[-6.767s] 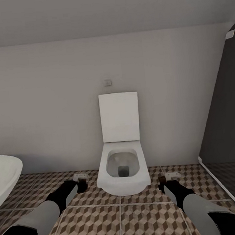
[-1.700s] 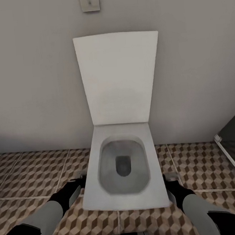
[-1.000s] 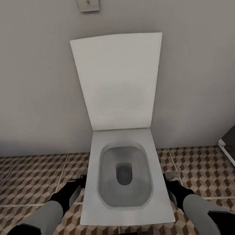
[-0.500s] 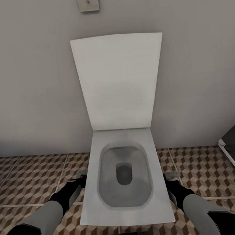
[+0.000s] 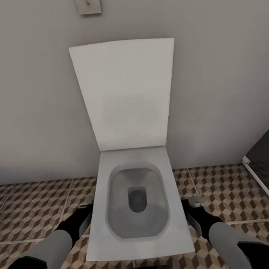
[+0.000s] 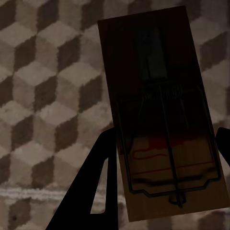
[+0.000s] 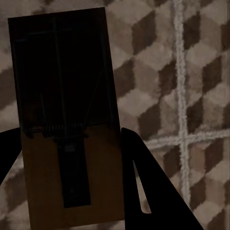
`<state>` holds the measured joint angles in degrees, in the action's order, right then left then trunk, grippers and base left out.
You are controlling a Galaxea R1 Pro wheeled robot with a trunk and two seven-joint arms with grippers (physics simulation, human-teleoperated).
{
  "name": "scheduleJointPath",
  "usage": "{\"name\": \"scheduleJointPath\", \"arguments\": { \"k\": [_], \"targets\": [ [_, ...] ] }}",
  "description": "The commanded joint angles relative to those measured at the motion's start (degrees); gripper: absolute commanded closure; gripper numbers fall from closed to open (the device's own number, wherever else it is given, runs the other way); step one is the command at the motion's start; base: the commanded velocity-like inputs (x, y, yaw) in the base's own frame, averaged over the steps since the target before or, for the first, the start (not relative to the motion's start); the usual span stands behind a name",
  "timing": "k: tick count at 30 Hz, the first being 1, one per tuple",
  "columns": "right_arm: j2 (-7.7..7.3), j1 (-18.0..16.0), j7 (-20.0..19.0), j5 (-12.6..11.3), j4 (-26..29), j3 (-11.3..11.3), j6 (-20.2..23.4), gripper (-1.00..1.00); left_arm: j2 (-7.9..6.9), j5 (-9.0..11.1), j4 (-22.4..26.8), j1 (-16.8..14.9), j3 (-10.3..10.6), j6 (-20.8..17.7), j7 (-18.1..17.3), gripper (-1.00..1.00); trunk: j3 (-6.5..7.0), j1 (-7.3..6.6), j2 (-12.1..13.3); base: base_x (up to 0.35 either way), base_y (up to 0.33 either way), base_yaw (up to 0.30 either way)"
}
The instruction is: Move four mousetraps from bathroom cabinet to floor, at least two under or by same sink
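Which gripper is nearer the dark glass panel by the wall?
Right. The right gripper, holding a mousetrap, sits between the toilet and the dark panel; the left gripper is on the toilet's far side.

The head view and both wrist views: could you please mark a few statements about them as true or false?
1. The toilet has its lid raised against the wall. True.
2. The left end effector is empty. False: it is shut on a mousetrap.
3. The right end effector grips a mousetrap above the patterned floor. True.
4. A bathtub stands straight ahead. False: the toilet does.
5. The floor is plain white. False: it carries a brown and beige cube pattern.
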<state>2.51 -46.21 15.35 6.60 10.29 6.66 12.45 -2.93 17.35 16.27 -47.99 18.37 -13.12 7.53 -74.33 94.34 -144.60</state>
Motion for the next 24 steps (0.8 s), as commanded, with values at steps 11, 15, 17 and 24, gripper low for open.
{"name": "scheduleJointPath", "arguments": {
  "k": [11,15,17,24],
  "targets": [
    [-0.16,-0.01,0.04,0.35,0.5,0.46,0.15,1.0,-0.18,0.53,0.16,0.0,0.53,-0.41,0.6,1.0,-0.04,-0.01,-0.02,0.0,0.0,-0.006],
    [-0.13,-0.02,0.03,0.29,0.51,0.46,0.18,1.0,-0.2,0.57,0.16,0.0,0.53,-0.41,0.57,1.0,-0.04,-0.01,-0.02,0.0,0.0,0.0],
    [-0.02,-0.02,0.07,0.29,0.51,0.46,0.19,1.0,-0.22,0.57,0.16,0.0,0.53,-0.41,0.57,1.0,-0.04,-0.01,-0.02,0.0,0.0,0.0],
    [0.09,-0.02,0.11,0.27,0.52,0.46,0.24,1.0,-0.23,0.62,0.16,0.0,0.53,-0.46,0.56,1.0,-0.04,-0.01,-0.02,0.0,0.0,0.0]
  ]
}}
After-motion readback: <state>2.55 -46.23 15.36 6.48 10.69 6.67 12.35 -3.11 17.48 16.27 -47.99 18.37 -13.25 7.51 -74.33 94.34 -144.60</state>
